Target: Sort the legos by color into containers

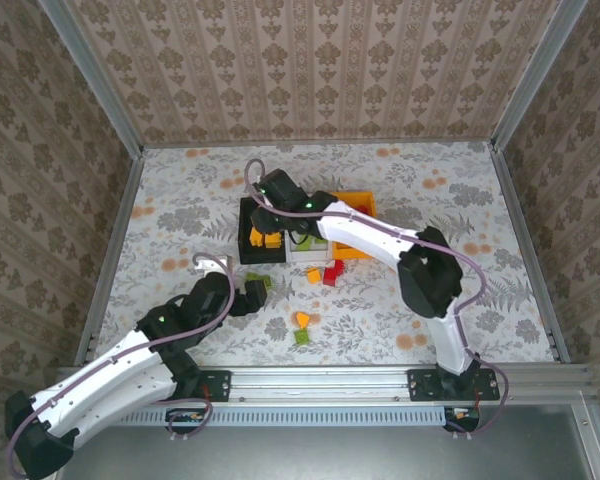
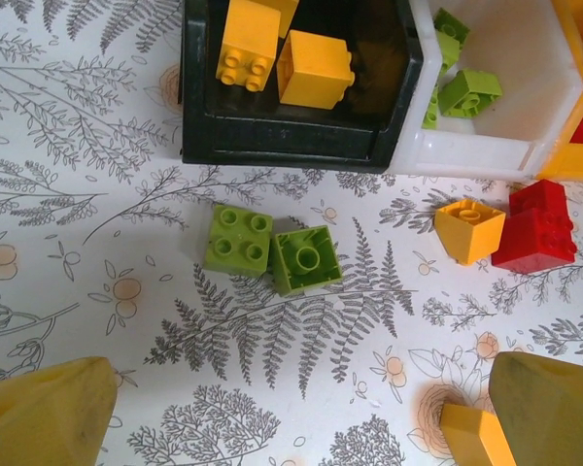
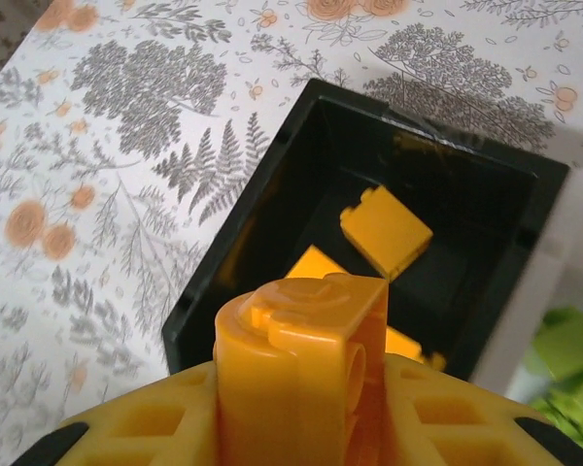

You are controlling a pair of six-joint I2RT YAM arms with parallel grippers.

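My right gripper (image 3: pixel 301 422) is opening around an orange-yellow lego (image 3: pixel 301 364) and hangs over the black container (image 3: pixel 272 209), where other orange-yellow legos (image 3: pixel 386 231) lie. From above, the right gripper (image 1: pixel 270 215) sits over the black container (image 1: pixel 248 250), with the white container (image 1: pixel 305 255) and the orange container (image 1: pixel 352 205) beside it. My left gripper (image 2: pixel 296 427) is open low over the table, its fingers (image 2: pixel 44 417) wide apart. Just ahead of it lie two light green legos (image 2: pixel 239 238) (image 2: pixel 306 258), nothing between the fingers. The white container (image 2: pixel 486 155) holds green legos (image 2: pixel 469 92).
Loose legos lie in front of the containers: an orange one (image 2: pixel 469 229), red ones (image 2: pixel 536 225) and another orange one (image 2: pixel 476 437) by my right finger. Near the front sit an orange lego (image 1: pixel 302 319) and a green one (image 1: pixel 302 337) (image 1: pixel 277 328). Metal-framed walls (image 1: pixel 115 240) bound the table.
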